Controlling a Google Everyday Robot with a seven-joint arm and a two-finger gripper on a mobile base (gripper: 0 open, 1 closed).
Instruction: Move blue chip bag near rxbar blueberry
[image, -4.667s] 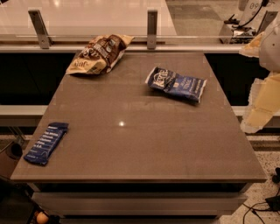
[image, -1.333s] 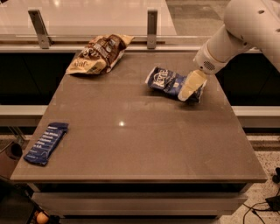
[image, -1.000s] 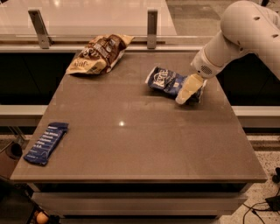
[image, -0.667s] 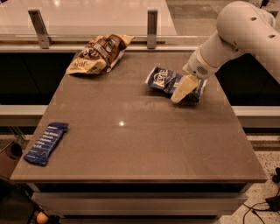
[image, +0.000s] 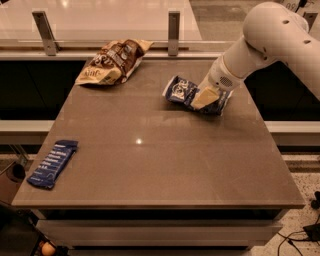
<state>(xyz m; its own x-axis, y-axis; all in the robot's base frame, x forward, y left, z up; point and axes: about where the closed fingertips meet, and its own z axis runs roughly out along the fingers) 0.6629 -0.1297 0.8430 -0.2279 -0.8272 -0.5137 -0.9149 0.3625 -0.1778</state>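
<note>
The blue chip bag (image: 182, 90) lies flat on the brown table at the back right, with white lettering on its crinkly foil. My gripper (image: 203, 98) hangs from the white arm that reaches in from the upper right and sits over the middle of the bag, hiding part of it. The rxbar blueberry (image: 53, 163), a slim dark-blue bar with white text, lies near the table's front left corner, far from the bag.
A brown-and-tan chip bag (image: 113, 61) lies at the back left. Two metal posts (image: 173, 25) and a rail stand along the table's (image: 165, 160) far edge. Floor and cables show at the lower right.
The arm swung in from the right side and came down over the blue chip bag, then crept left across it. The blue bag has shifted slightly left; the bar and brown bag have not moved.
</note>
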